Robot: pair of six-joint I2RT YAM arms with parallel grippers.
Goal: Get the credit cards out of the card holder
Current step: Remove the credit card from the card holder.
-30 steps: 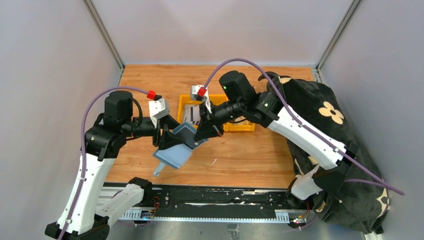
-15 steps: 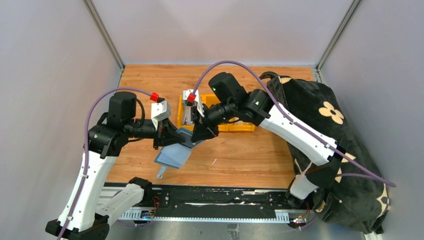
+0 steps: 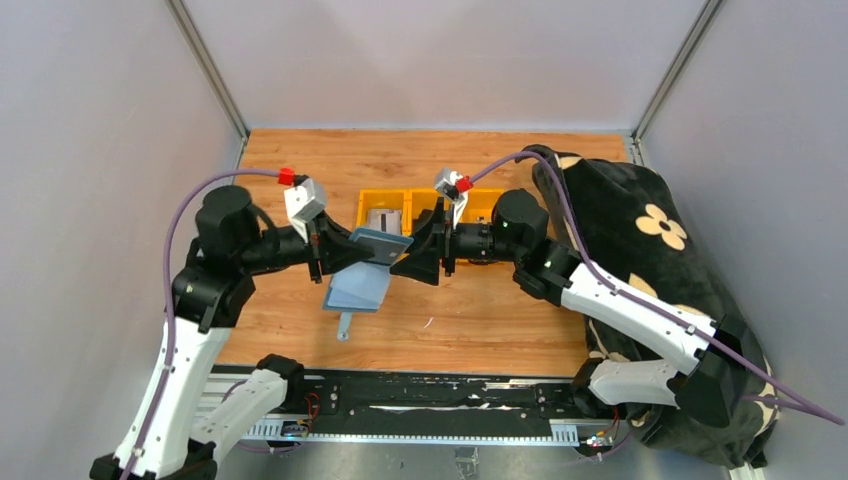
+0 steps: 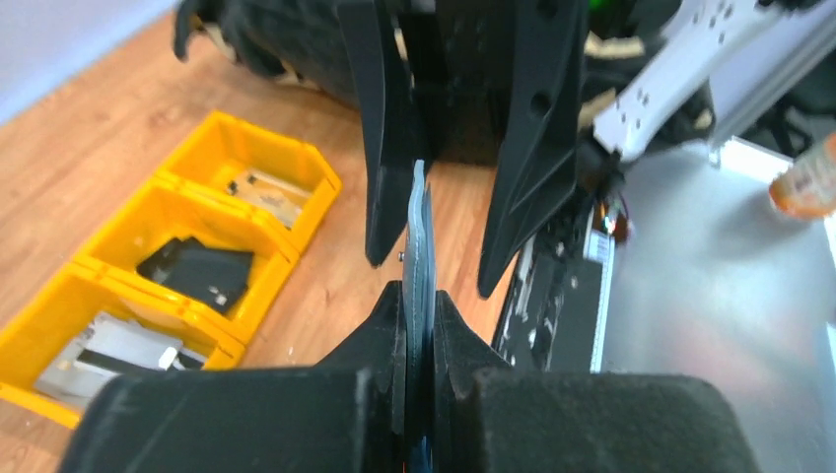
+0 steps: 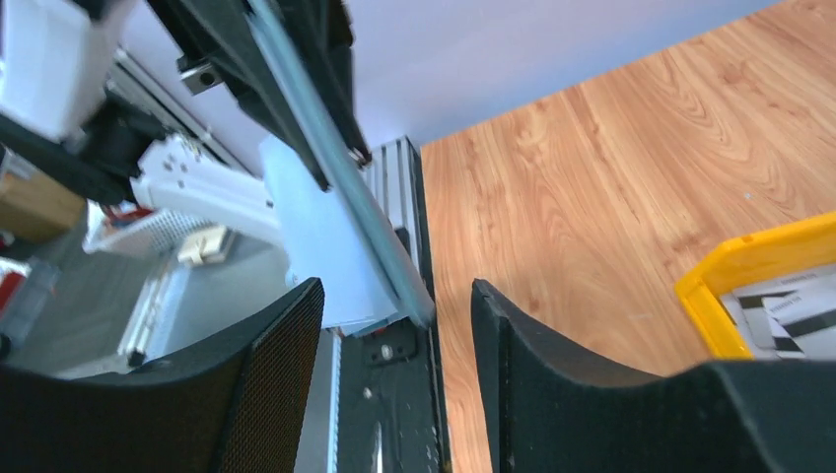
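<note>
The slate-blue card holder [image 3: 362, 270] hangs above the table, folded open with its small tab [image 3: 344, 327] pointing down. My left gripper [image 3: 335, 252] is shut on its left edge; in the left wrist view the holder [image 4: 422, 236] shows edge-on, pinched between my left gripper [image 4: 419, 296] jaws. My right gripper [image 3: 408, 264] faces the holder from the right and stands open, its fingers [image 4: 532, 128] either side of the free edge without touching. From the right wrist, the holder [image 5: 340, 163] lies ahead of my open right gripper [image 5: 396, 288]. Credit cards [image 4: 192, 271] lie in the yellow bins.
A row of yellow bins [image 3: 470, 205] stands at the back middle of the wooden table [image 3: 500, 310], behind both grippers. A large black bag with cream flowers [image 3: 650, 250] fills the right side. The metal rail [image 3: 420, 395] runs along the near edge.
My left gripper closed on the card holder while my right gripper let go and opened. The holder shifted slightly right and up.
</note>
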